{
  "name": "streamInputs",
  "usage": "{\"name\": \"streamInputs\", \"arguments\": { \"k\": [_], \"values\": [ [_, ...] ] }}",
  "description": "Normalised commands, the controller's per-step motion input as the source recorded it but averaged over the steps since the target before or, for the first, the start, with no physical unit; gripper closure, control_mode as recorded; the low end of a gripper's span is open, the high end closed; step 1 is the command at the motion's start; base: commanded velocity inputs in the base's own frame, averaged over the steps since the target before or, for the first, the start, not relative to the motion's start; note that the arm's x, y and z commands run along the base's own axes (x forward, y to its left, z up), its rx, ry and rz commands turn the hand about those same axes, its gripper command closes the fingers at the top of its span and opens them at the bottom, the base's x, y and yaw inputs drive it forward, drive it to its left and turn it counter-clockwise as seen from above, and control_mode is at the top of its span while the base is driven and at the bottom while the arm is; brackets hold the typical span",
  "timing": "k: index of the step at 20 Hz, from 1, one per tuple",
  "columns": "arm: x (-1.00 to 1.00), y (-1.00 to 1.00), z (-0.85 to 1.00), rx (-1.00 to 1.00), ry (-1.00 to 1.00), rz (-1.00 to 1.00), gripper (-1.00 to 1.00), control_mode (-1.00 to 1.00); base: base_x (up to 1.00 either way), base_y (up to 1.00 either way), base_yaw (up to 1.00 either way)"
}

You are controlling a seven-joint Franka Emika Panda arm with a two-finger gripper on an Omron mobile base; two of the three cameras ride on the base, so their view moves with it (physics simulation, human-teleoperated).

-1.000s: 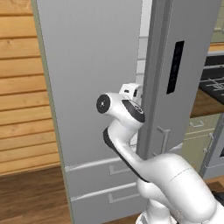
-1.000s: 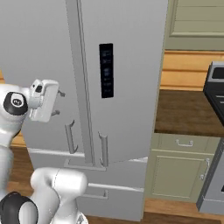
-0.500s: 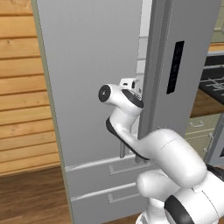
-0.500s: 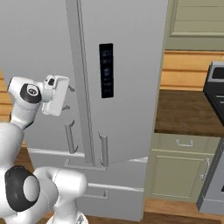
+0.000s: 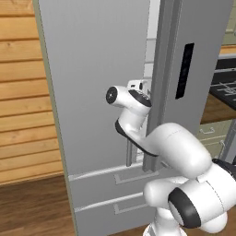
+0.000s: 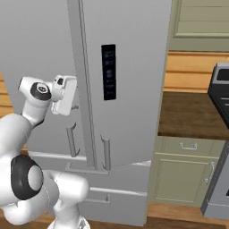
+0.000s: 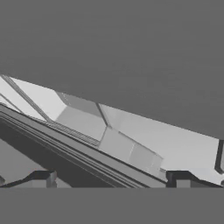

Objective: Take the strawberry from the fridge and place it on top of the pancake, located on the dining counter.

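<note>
**Fridge door ajar, berry not yet reached**

While the tall light grey double-door fridge (image 5: 97, 92) has one door swung partly out, you are only at the first stage of the job. Your white arm's two-finger gripper (image 7: 109, 177) sits at the gap between the doors, near the vertical bar handles (image 6: 106, 153), with its jaws spread wide and nothing between them. Looking along the hand, you see pale shelves (image 7: 127, 140) through the opening, but no small red strawberry can be made out there, so you cannot yet say which shelf it lies on. Everything else is, by my reading, left to do: widen the door, find and grasp the berry, drive to the dining counter, and set it on the pancake stack.
</note>
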Motion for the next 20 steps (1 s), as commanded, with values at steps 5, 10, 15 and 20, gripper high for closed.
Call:
{"name": "streamInputs", "arguments": {
  "k": [5,10,15,20],
  "values": [
    [-0.15,-0.21,0.0,0.0,0.0,-0.03,-1.0,-1.0,0.0,0.0,0.0],
    [-0.69,-0.28,0.0,0.0,-0.09,-0.11,-1.0,-1.0,0.0,0.0,0.0],
    [-0.78,-0.46,0.07,0.0,-0.11,-0.14,-1.0,-1.0,0.0,0.0,0.0],
    [-0.79,-0.84,0.02,0.0,-0.12,-0.24,-1.0,-1.0,0.0,0.0,0.0]
  ]
}}
